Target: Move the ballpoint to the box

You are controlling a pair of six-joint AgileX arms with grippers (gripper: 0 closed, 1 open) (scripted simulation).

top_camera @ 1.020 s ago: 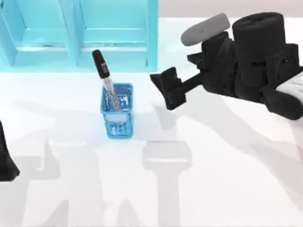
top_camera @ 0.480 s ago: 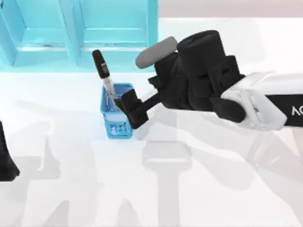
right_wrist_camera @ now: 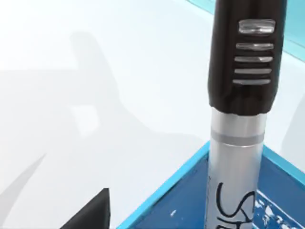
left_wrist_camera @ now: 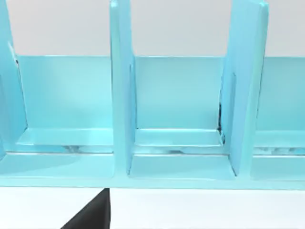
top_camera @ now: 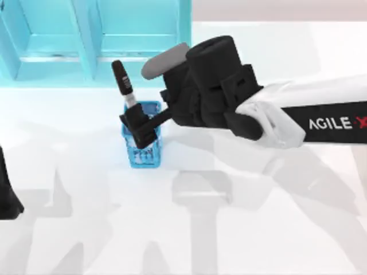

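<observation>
The ballpoint (top_camera: 122, 79) stands tilted in a small blue holder (top_camera: 144, 156), its black cap leaning toward the cyan box (top_camera: 137, 63) behind it. My right gripper (top_camera: 136, 130) hovers open over the holder's rim, level with the silvery barrel. Close up in the right wrist view, the ballpoint (right_wrist_camera: 243, 71) rises out of the holder (right_wrist_camera: 186, 195), and one finger (right_wrist_camera: 93, 212) stands apart from it. My left gripper (top_camera: 8, 197) is parked open at the table's left edge.
The box is an open cyan shelf with upright dividers (left_wrist_camera: 121, 119) forming several compartments, facing the left wrist camera. A dark finger (left_wrist_camera: 93, 214) of the left gripper shows below it. White table surface (top_camera: 258, 217) stretches in front and to the right.
My right arm has swept left across the table, bringing its gripper from right of the holder to right at the pen. The pen and holder have not moved.
</observation>
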